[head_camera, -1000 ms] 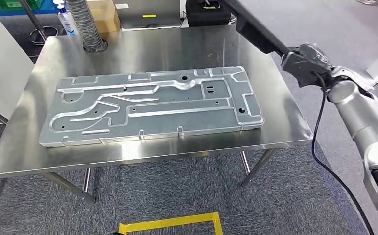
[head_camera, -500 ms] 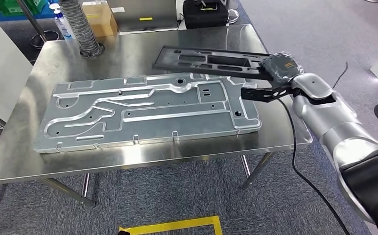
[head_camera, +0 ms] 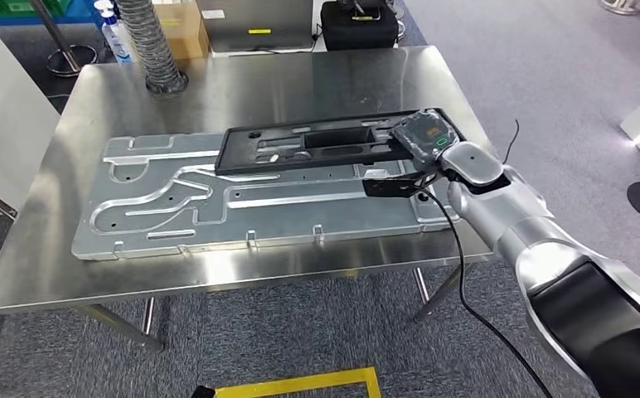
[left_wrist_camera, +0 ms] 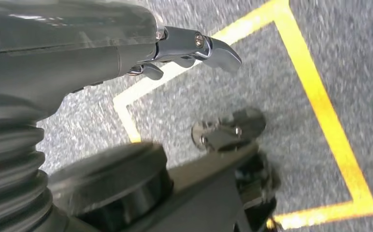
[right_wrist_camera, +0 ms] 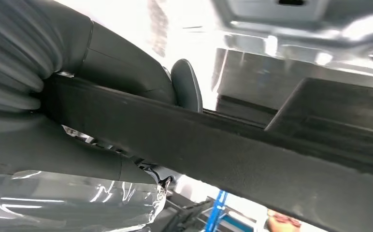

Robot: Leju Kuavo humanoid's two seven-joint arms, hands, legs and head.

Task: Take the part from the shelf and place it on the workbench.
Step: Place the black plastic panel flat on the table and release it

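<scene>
now one black part (head_camera: 317, 145), right hand (head_camera: 423, 137) gripping

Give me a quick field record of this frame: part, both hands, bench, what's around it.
part: black flat panel, over the grey metal plate; contact with it cannot be told
right hand: grips the panel's near-right end
left hand: hangs over grey carpet with yellow floor tape, holds nothing
workbench: steel table, plate lying flat on it
on bench's back left: ribbed hose; behind bench: cardboard box, black case
</scene>
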